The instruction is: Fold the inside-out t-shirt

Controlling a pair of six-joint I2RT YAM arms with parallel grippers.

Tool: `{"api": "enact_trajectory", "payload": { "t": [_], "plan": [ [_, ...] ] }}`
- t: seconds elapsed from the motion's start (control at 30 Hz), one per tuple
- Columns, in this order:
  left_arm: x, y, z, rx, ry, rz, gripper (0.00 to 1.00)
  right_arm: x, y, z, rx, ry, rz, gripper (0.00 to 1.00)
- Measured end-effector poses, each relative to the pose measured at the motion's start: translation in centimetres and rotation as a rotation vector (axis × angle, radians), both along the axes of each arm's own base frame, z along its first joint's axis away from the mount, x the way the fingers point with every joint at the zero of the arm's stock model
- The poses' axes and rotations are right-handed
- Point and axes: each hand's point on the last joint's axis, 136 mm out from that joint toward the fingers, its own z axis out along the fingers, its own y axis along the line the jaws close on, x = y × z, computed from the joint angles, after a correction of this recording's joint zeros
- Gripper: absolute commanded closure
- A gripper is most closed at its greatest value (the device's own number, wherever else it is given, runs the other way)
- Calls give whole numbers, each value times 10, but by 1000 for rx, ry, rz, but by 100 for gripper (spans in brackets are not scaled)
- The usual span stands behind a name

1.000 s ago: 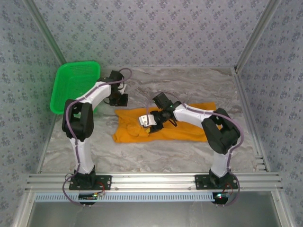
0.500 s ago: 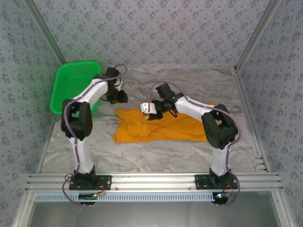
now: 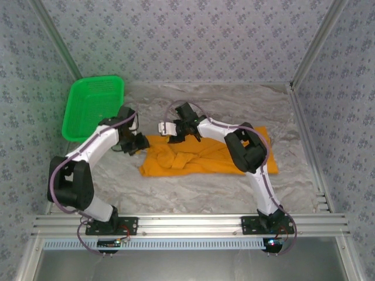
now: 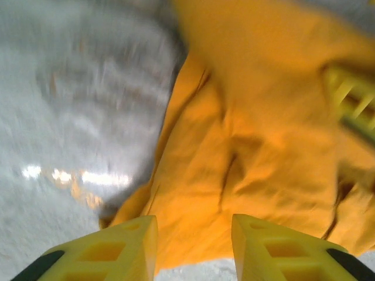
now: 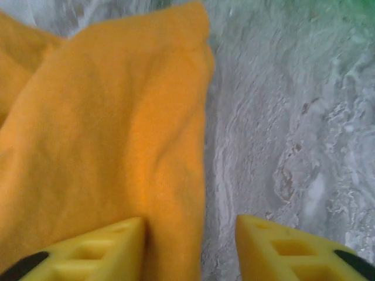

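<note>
The orange-yellow cloth t-shirt point(image 3: 205, 157) lies rumpled in a long band across the middle of the grey, marble-patterned table cover point(image 3: 193, 196). Its left end is bunched into soft folds and its right end reaches toward the table's right side. The green plastic mesh basket point(image 3: 79, 117) sits in the far left corner, apart from the shirt. In the top view the left arm reaches in low from the left and ends just beside the shirt's left far corner. The right arm stretches over the cloth to its far edge, close to the left arm's end. The left gripper point(image 4: 193, 246) has its yellow fingers point(image 4: 126, 246) standing partway apart. Creased orange cloth spreads below and ahead of them, and nothing is pinched between them. The right gripper point(image 5: 190, 249) also has its fingers point(image 5: 105, 246) moderately spread and empty. The shirt's folded edge runs down into the gap between them, with cloth under the one finger and bare table cover under the other.
</note>
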Motion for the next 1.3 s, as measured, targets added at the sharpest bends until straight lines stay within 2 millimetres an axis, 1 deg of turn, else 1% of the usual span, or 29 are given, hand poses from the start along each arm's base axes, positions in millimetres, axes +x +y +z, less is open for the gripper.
{"api": "enact_trajectory", "payload": {
  "t": [0.03,0.07,0.13,0.17,0.23,0.27,0.37,0.43,0.47,0.53,0.6,0.63,0.73,0.77,0.8,0.9,0.97,1.03,1.1,1.17,1.23,1.3],
  "plan": [
    [-12,-3,-7,-5,25,-3,66,4,-1,-3,-2,3,-27,87],
    [-23,-8,-13,-9,46,-14,68,8,-1,-4,0,6,-56,89],
    [-39,-15,-23,-8,80,-39,70,19,0,-2,17,7,-115,90],
    [-46,-20,-30,-8,94,-55,73,26,2,0,30,14,-148,88],
    [-57,-25,-41,-4,118,-72,78,42,5,7,67,25,-215,76],
    [-63,-25,-49,5,135,-72,81,51,6,10,83,28,-244,72],
    [-74,-15,-73,55,181,-58,83,70,4,17,114,34,-317,71],
    [-72,-14,-74,52,178,-49,83,85,2,18,114,26,-379,69],
    [-73,-13,-75,53,181,-49,83,93,-1,17,111,21,-420,66],
    [-72,-13,-75,48,182,-44,83,104,-4,16,103,14,-475,66],
    [-72,-13,-74,39,183,-40,81,110,-7,15,95,14,-513,66],
    [-72,-13,-74,36,182,-41,78,111,-9,14,88,15,-530,66],
    [-70,-13,-68,36,157,-49,63,113,-15,12,76,27,-565,65],
    [-67,-11,-64,44,144,-41,60,113,-15,12,79,36,-567,61],
    [-65,-10,-59,49,130,-33,59,110,-14,12,81,48,-557,58],
    [-44,-8,-39,46,64,5,56,89,-7,15,95,119,-443,53],
    [-25,-5,-25,45,10,39,54,75,-2,23,109,148,-353,50],
    [-9,0,-16,50,-29,82,54,66,5,32,122,144,-276,50],
    [6,4,-14,60,-50,115,55,61,13,38,117,130,-215,49],
    [17,5,-24,69,-46,141,60,57,23,44,101,99,-153,49],
    [20,5,-39,81,-18,152,65,56,34,48,92,59,-105,49],
    [19,5,-51,90,8,160,76,53,43,45,80,38,-70,51]
  ]
}}
